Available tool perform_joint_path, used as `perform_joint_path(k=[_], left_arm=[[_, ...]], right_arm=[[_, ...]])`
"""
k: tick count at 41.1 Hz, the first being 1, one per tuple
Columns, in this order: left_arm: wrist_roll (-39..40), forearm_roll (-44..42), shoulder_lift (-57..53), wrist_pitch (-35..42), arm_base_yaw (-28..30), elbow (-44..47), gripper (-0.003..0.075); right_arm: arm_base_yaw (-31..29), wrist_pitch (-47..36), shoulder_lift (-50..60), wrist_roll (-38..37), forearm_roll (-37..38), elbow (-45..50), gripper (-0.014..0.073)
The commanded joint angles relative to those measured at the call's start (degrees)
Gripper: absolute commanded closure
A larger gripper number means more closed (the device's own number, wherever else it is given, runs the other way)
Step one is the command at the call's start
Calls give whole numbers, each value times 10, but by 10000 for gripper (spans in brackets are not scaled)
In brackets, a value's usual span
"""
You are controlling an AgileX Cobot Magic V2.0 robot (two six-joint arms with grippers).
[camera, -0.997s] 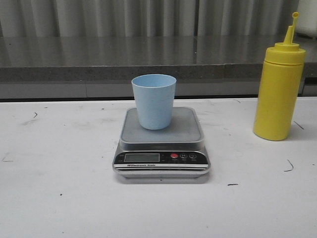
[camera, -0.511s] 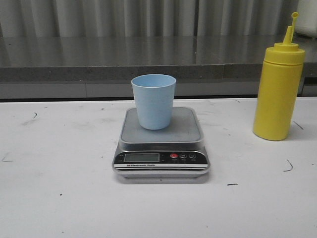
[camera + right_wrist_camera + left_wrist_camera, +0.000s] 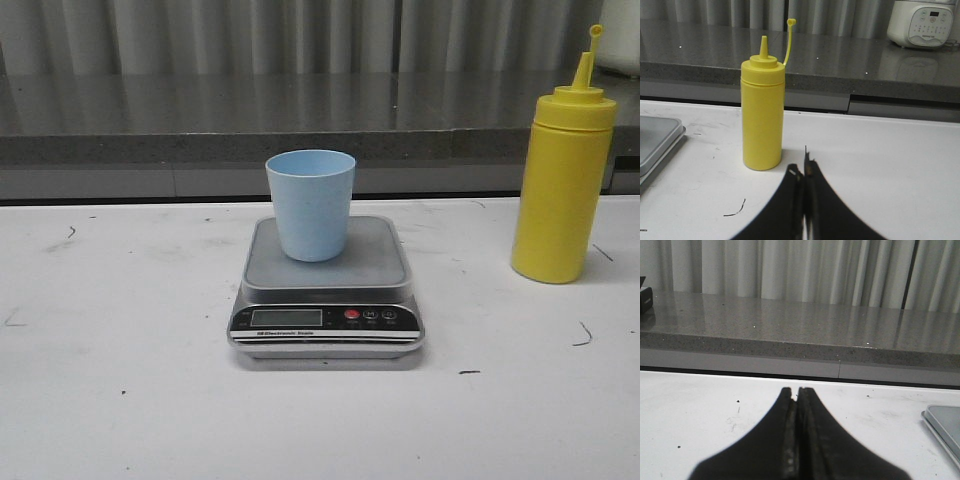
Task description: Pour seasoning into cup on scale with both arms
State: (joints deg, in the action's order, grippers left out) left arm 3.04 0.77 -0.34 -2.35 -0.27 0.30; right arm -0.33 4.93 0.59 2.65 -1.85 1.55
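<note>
A pale blue cup (image 3: 310, 204) stands upright on the steel platform of the silver scale (image 3: 326, 300) at the table's middle. The yellow seasoning bottle (image 3: 563, 185) stands upright at the right, its small cap hanging off the nozzle on a tether. In the right wrist view the bottle (image 3: 762, 120) is just ahead of my right gripper (image 3: 802, 169), apart from it. That gripper is shut with nothing in it. My left gripper (image 3: 795, 390) is shut and empty over bare table, with a corner of the scale (image 3: 946, 427) off to one side. Neither arm shows in the front view.
A grey stone counter (image 3: 300, 120) runs along the back of the white table (image 3: 120, 400), with curtains behind it. A white appliance (image 3: 922, 22) sits on the counter in the right wrist view. Small dark marks dot the tabletop.
</note>
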Motion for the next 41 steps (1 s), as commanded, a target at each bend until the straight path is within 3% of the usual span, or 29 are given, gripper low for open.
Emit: perform_joint_path(k=[1,13,22,41], left_arm=[[1,6,-9,48,-1,13,740],[1,6,-9,48,-1,13,740],[1,6,-9,48,-1,13,740],[1,6,-9,48,-1,13,740]], right_arm=[[-3,-49,9,5,-1,-4,661],[-3,-55,9,3,-1,-4,661],[-3,-56,9,-84,59,-3,661],[1,-56,9,-70,40,-3,661]])
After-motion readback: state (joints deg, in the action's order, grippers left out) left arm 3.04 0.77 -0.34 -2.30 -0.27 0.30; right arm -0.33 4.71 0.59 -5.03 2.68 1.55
